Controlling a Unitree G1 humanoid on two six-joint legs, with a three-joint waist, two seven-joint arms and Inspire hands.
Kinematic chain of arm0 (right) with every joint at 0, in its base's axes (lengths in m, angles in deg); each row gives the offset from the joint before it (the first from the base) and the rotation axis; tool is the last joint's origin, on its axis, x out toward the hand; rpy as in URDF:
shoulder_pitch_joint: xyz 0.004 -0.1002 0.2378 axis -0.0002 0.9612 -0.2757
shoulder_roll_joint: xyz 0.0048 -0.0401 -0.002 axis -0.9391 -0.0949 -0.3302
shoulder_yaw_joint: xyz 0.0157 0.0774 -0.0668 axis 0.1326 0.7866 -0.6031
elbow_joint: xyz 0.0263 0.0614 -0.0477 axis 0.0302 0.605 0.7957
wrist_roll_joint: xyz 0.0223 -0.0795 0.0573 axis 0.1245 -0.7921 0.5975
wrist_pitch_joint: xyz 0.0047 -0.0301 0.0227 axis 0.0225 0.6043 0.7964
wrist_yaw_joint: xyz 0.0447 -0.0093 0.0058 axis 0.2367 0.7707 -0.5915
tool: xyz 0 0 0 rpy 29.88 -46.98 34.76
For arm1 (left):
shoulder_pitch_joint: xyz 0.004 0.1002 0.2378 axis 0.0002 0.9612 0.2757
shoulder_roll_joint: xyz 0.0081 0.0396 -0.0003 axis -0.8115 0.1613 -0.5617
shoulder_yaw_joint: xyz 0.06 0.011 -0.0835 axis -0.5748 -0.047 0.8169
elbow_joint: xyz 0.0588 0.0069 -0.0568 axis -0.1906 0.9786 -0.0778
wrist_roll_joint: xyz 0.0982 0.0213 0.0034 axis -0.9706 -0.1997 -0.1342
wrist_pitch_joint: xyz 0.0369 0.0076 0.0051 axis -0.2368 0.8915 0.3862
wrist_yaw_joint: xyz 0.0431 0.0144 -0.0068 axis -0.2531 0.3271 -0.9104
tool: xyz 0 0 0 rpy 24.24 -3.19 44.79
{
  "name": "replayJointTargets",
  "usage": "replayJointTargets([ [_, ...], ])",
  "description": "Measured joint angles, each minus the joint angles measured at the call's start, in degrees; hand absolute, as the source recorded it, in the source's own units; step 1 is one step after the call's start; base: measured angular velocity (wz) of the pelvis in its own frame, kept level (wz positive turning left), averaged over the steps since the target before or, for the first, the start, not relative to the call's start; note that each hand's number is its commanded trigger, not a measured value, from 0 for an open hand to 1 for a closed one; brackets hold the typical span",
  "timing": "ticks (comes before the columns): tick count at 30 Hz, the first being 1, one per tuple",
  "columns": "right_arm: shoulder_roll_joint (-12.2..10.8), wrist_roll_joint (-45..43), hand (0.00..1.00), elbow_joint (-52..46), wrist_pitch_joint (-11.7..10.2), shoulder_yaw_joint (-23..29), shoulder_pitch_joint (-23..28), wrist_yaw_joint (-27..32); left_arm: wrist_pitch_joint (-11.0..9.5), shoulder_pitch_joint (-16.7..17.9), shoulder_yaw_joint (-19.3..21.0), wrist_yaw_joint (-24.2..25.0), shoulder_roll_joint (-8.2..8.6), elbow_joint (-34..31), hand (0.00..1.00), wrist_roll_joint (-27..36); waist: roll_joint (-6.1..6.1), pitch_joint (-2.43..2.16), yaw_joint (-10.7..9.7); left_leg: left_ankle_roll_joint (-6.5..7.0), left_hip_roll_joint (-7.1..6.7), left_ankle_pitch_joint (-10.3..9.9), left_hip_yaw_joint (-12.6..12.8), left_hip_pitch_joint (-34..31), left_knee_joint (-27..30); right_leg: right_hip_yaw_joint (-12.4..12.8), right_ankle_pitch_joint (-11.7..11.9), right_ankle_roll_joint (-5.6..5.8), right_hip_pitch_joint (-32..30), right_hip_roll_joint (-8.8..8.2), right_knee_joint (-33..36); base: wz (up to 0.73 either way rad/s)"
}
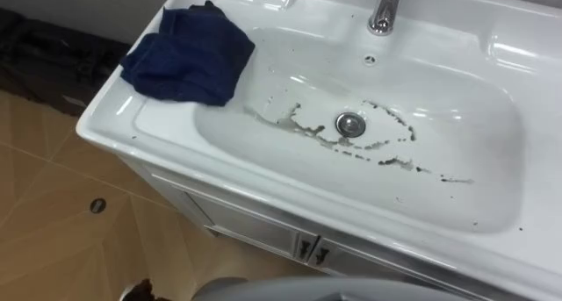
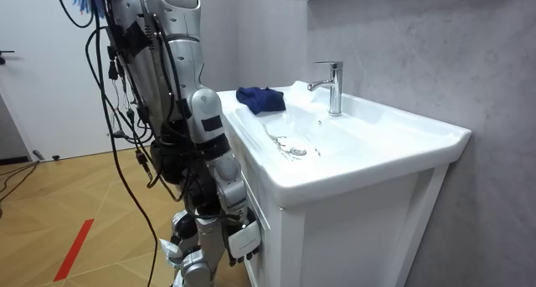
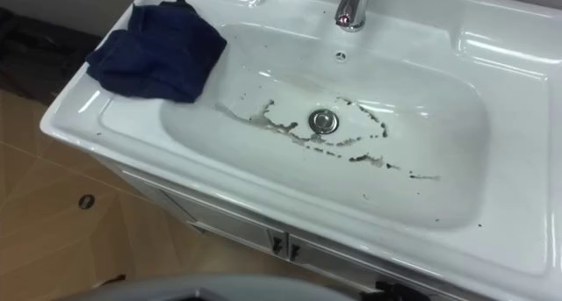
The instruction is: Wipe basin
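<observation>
Left eye view: white basin (image 1: 457,152) set in the counter (image 1: 112,118), seen from the front edge. Dark blue cloth (image 1: 189,55) sits crumpled on the counter's left rear corner, its right edge hanging over the basin's rim and touching it. Nothing holds the cloth. Chrome faucet (image 1: 383,10) stands at the rear edge, centre. Drain (image 1: 349,124) is in the basin bottom, with dark dirt streaks (image 1: 386,161) curving around it and trailing off to the right; more specks are scattered toward the right front wall. White cabinet doors (image 1: 263,235) are below the front edge, and a wood-pattern floor (image 1: 53,204) with a small round floor fitting (image 1: 97,205) lies to the left.

Room view: robot stands upright against the counter's front edge, facing the faucet. Right hand (image 2: 240,234) hangs low beside the cabinet front, well below the counter and well apart from the cloth. Can't tell whether it is open or closed from here.
</observation>
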Motion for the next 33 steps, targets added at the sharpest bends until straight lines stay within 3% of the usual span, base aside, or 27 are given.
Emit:
replayJointTargets([
  [8, 0.1, 0.6, 0.00, 0.0, 0.1, 0.1, 0.3, 0.0, -0.1, 0.3, 0.4, -1.3, 0.07, 0.0, 0.00, 11.2, 0.45, -0.35, 0.0, 0.09, -0.04, -0.1, 0.1, -0.1, -0.3, 0.0, 0.1, 0.14, 0.0, 0.01, -0.2, 0.00],
  [15, 0.2, 5.1, 0.00, 0.0, 0.2, 0.4, 1.2, 0.0, -1.5, 1.3, 5.7, -3.2, 0.08, -0.3, 0.00, 18.5, 0.72, -0.42, 0.8, 0.09, -0.06, -0.1, 0.0, 0.2, -0.3, -0.2, 0.2, 0.23, 0.1, -0.05, 0.0, 0.00],
  [22, 0.8, 6.1, 0.00, 0.0, 0.2, 0.5, 1.7, -0.1, -2.8, 3.1, 10.6, -6.6, -0.16, -0.4, 0.00, 20.7, 1.46, -0.32, 2.0, 0.14, -0.08, -0.4, -0.2, 0.2, -0.4, -0.5, 0.2, 0.28, 0.3, -0.04, -0.4, 0.00],
  [28, 1.4, 2.5, 0.00, -0.3, 0.0, 1.2, 2.3, 0.0, -3.5, 5.4, 15.0, -12.5, -0.53, -10.3, 0.00, 20.7, 2.18, -0.02, 3.6, 0.17, -0.24, -0.6, -1.9, -1.0, 0.4, -1.2, 0.2, 0.38, 0.0, 0.11, -0.4, 0.12],
  [29, 1.6, 0.9, 0.00, -0.4, 0.0, 2.0, 2.5, 0.0, -4.4, 5.3, 15.2, -13.9, -0.99, -13.1, 0.00, 20.6, 2.59, 0.23, 4.1, 0.19, -0.48, -0.6, -2.6, -1.2, 0.4, -1.8, 0.2, 0.38, 0.0, 0.07, -0.4, 0.19],
  [33, 2.7, -0.7, 0.00, -0.4, 0.0, 2.7, 3.1, 0.6, -6.4, 5.2, 18.0, -20.6, -3.57, -23.9, 0.00, 20.7, 4.25, 0.10, 5.6, 0.23, -0.66, -0.5, -2.9, -1.0, 0.1, -1.6, 0.1, 0.45, -0.4, 0.00, -0.2, 0.01],
])
